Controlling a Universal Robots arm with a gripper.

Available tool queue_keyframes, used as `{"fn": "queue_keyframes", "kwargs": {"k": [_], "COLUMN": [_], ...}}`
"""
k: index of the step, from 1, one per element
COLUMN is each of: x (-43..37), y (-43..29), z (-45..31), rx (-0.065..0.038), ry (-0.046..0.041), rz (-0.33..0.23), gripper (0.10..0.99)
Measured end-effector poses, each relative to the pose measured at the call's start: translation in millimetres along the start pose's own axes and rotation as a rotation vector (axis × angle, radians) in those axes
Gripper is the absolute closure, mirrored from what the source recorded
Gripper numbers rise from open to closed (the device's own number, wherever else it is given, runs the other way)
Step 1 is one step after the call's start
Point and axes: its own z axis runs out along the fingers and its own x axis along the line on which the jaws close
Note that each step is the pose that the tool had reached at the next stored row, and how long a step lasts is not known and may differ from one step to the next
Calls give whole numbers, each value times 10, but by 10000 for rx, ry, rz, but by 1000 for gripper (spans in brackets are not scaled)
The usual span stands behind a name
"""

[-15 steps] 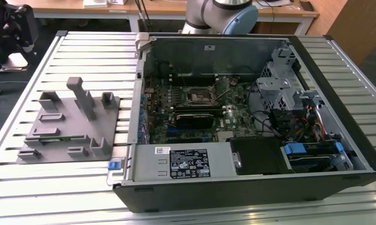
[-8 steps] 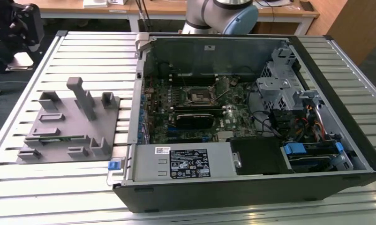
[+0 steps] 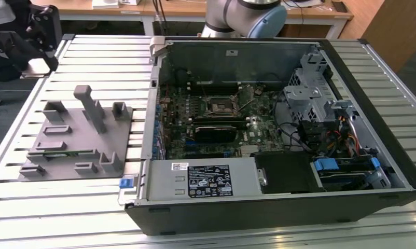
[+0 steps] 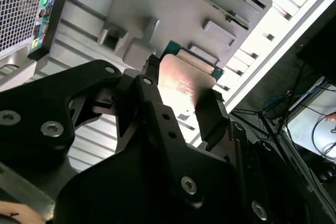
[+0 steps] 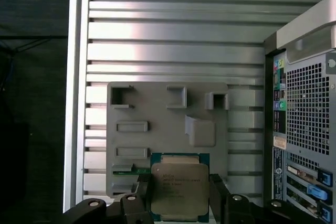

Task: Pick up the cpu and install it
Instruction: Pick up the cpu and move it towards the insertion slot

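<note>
The cpu [image 5: 178, 188] is a flat square chip with a silvery metal top and a green rim. My gripper [image 5: 181, 199] is shut on it, with one black finger [image 5: 143, 195] on each side. In the second wrist view the cpu [image 4: 185, 77] sticks out past the fingers [image 4: 210, 113] of the gripper [image 4: 181, 106], held in the air above the grey tray [image 4: 157, 3]. In the exterior view the arm's black wrist assembly [image 3: 21, 46] hangs at the upper left, beyond the tray [image 3: 77, 140]. The black socket frame [image 3: 220, 106] sits on the motherboard inside the open computer case [image 3: 277, 207].
The grey tray [image 5: 168, 124] with upright posts lies on the slatted metal table [image 3: 90, 57], beside the case's rear panel [image 5: 304, 129]. Inside the case are a drive cage [image 3: 312, 93], cables and a power supply [image 3: 201, 179]. The arm's base [image 3: 246, 18] stands behind the case.
</note>
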Motion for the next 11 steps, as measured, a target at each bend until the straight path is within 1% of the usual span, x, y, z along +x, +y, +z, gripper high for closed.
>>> {"fn": "queue_keyframes", "kwargs": {"k": [3,11], "x": [-103,-461], "y": [0,26], "z": [6,21], "rx": [-1,-1], "ry": [-1,-1], "rz": [0,-1], "gripper": [553,553]}}
